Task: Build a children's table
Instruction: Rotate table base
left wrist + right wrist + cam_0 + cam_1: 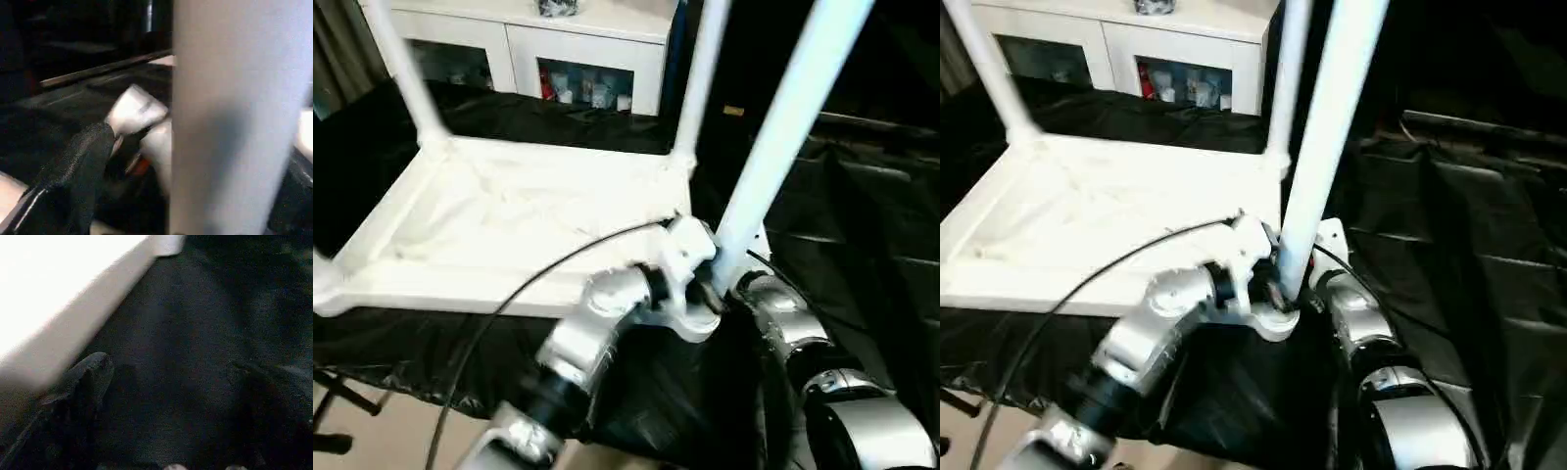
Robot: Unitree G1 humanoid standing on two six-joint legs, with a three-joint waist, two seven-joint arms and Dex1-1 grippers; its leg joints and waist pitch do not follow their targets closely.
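Table: the tabletop [509, 230] lies upside down on black cloth [862, 225], ribbed underside up. Two far legs [406, 73] stand in their corner sockets. A third leg [783, 137] rises at the near right corner, tilted, its base hidden behind the wrists. White cabinet [568, 59] sits behind.

Head views: the left gripper [1268, 284] sits at the base of that leg; the right forearm [1371, 343] comes in just beside it. Grip not readable here.

Left wrist view: leg [239, 117] close up, one black finger [73, 171] well apart from it to one side. Jaws wide, around the leg rather than clamped, as far as I can tell.

Right wrist view: right gripper [171, 416] wide open over the cloth, tabletop edge [73, 328] near one finger [83, 382], holding nothing.

Handling guess: hollow plastic, light, stiff, smooth, so slippery. Take the leg low near the socket; a high hold would lever it.
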